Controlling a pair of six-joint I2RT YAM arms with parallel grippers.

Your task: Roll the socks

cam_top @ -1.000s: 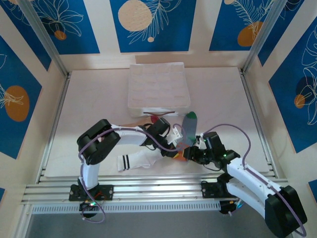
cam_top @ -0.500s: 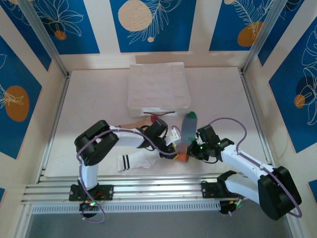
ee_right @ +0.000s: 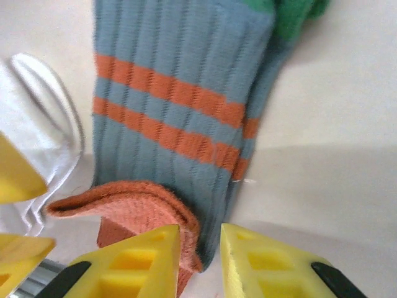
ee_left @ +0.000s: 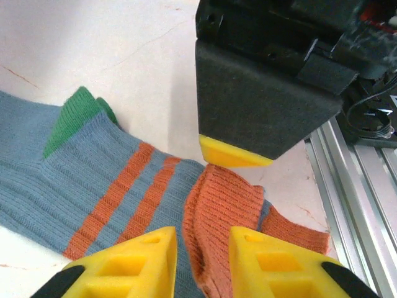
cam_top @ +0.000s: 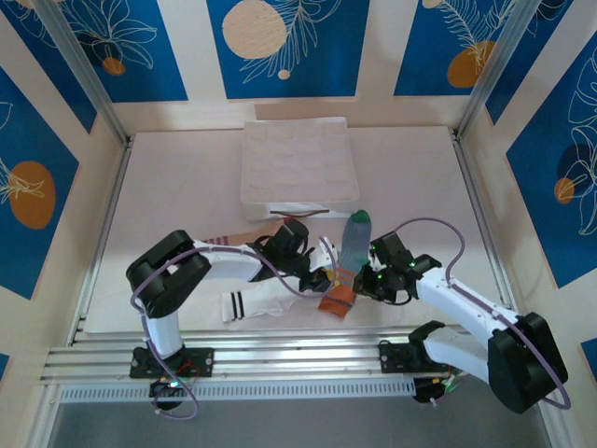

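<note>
One of the socks, the grey-blue sock (cam_top: pixel 355 239) with orange stripes, lies just in front of the box, green toe far and orange cuff (cam_top: pixel 337 301) near. The cuff (ee_left: pixel 223 205) is folded up into a ridge. My left gripper (ee_left: pixel 203 237) is open, its yellow fingers on either side of that ridge. From the other side my right gripper (ee_right: pixel 200 233) is open too, with the cuff's edge (ee_right: pixel 139 202) between its fingers. A white sock (cam_top: pixel 248 303) with black stripes lies under the left arm. Part of a tan sock (cam_top: pixel 250 234) shows behind that arm.
The white fabric compartment box (cam_top: pixel 298 159) stands at the back middle of the table. Aluminium rails (cam_top: pixel 289 359) run along the near edge, close to the cuff. The two grippers nearly touch, the right one's black body (ee_left: pixel 260 93) just beyond my left fingers.
The right arm has hardly moved. The left gripper has let go of its pinch, and the orange cuff now lies more exposed on the table below both grippers.
</note>
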